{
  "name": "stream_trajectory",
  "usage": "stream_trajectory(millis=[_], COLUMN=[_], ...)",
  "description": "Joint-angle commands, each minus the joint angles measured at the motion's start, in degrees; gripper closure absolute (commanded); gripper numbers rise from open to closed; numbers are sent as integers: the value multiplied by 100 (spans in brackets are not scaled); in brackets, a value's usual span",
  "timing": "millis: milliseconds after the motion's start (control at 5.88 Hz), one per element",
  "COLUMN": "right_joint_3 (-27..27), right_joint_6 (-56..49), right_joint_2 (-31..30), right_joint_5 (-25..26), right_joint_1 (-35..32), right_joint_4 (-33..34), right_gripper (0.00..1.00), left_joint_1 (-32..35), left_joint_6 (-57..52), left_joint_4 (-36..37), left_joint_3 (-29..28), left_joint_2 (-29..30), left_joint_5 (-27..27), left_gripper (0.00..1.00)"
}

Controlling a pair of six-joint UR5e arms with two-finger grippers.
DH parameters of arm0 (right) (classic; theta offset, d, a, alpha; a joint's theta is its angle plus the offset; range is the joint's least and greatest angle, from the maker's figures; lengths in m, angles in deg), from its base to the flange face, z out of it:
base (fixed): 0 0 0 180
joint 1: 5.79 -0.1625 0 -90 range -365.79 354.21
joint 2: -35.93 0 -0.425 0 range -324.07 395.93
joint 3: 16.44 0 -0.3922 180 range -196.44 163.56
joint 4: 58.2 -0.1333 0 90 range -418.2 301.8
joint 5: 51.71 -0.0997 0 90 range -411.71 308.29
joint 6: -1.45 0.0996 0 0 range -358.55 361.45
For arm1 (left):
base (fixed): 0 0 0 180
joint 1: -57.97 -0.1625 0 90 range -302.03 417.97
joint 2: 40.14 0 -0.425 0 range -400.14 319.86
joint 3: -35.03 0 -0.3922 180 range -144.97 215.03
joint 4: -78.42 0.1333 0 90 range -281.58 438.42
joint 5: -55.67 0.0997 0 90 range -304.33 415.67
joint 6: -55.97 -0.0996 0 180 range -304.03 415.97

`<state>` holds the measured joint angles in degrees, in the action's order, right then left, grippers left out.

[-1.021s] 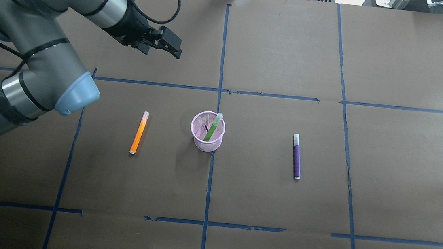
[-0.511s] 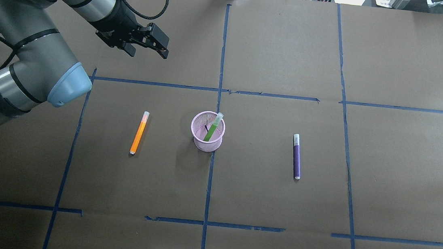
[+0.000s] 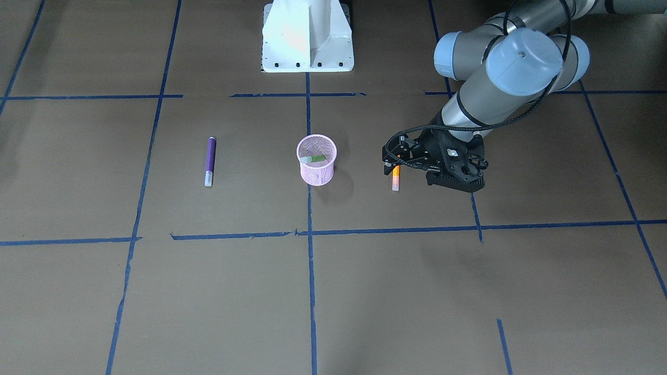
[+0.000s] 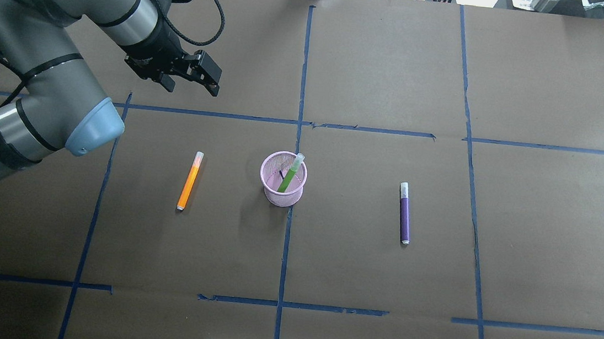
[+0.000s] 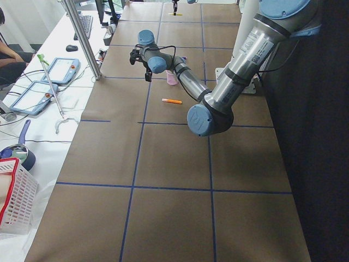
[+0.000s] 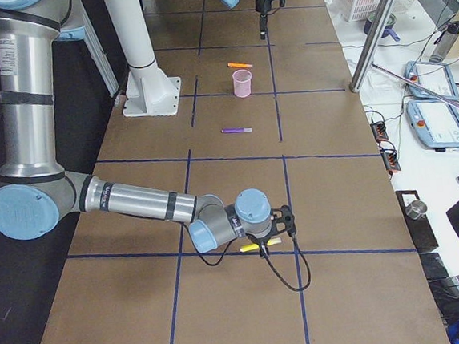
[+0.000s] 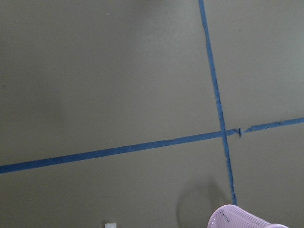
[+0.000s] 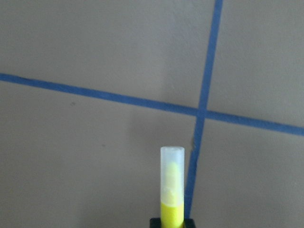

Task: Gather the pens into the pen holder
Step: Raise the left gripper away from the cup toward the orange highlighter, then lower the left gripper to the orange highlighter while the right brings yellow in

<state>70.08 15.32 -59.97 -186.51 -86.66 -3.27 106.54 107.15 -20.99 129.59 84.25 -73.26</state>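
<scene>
left gripper [image 4: 210,78]: raised above the table [image 4: 389,67], toward the left end and the operators' edge from the holder; jaws apart, nothing between them.
right gripper [image 6: 285,223]: low over the table near its right end; closed on the butt of a yellow pen [image 8: 172,190], whose pale cap end sticks out ahead, beside a crossing of blue tape [image 8: 95,94].
holder [image 4: 284,196]: pink mesh cup, upright, mid-table on the centre tape line.
green pen [image 4: 289,176]: inside the holder, leaning, cap end up at the rim on the operators' side.
orange pen [image 4: 189,181]: flat on the table, apart from the holder on its left-end side; cap toward the operators' edge; nothing touches it.
purple pen [image 4: 405,212]: flat on the table, well apart from the holder on its right-end side; cap toward the operators' edge.
</scene>
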Motion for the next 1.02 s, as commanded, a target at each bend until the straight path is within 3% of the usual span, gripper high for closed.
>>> stream_trajectory(millis=[0,340,681,851], right_joint_3=[1508,1851,1921,2086], right_joint_6=[631,784,898,1577], right_joint_2=[193,527,940,1212], right_joint_5=[6,32,59,163], right_joint_1=[-35,-18,122,558], right_joint_4=[393,466,457,457], right_gripper=[100,100,99,99], left_joint_1=[-460,-358,-426,-724], left_joint_6=[-441,-1536,-1796,-1727], left_joint_4=[491,1437,1635,1591], left_joint_3=[-33,255,178,151], left_joint_2=[-55,-38,-73,-73], left_joint_5=[358,361,413,805], left_gripper=[0,0,0,0])
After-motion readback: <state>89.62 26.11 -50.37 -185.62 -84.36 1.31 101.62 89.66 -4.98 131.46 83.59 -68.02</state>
